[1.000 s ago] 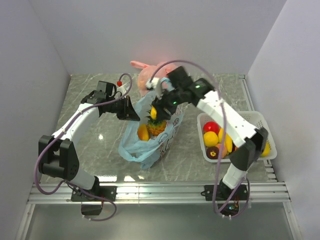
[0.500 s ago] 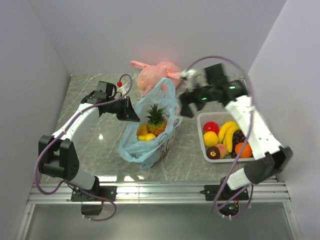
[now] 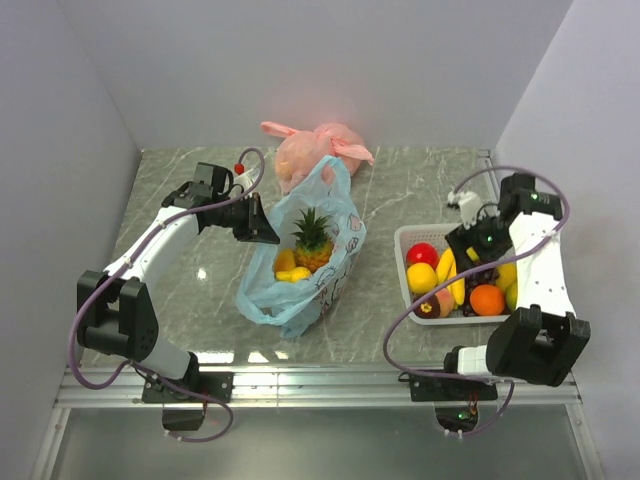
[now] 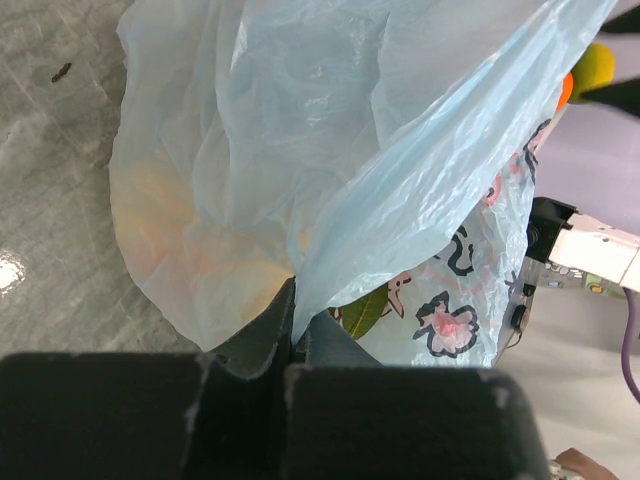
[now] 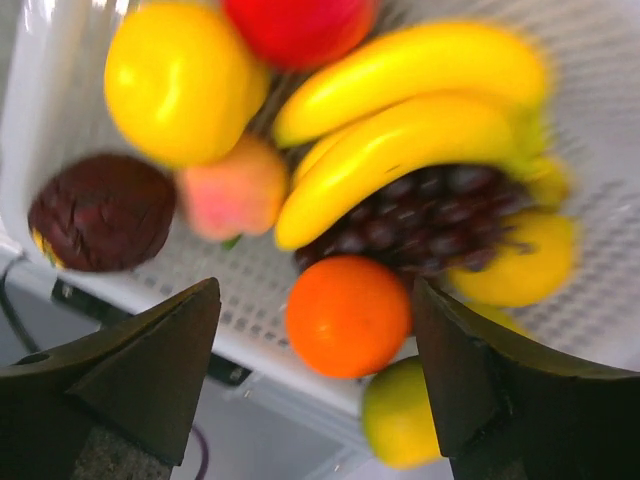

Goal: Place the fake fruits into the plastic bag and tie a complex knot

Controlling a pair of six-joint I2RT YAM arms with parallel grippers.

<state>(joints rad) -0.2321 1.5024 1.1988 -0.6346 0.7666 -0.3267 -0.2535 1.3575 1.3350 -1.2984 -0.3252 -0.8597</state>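
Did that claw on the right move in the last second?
Yes. The right claw swung away from the blue plastic bag, rightward, and now hangs open over the white fruit basket.

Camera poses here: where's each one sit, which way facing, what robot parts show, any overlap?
Top external: above, behind the robot, looking down on table; left arm, right arm show.
Left wrist: faces the plastic bag pinched in the shut left end effector.
Right wrist: looks down into the basket past the open right end effector.
Shared: top also sees plastic bag and basket.
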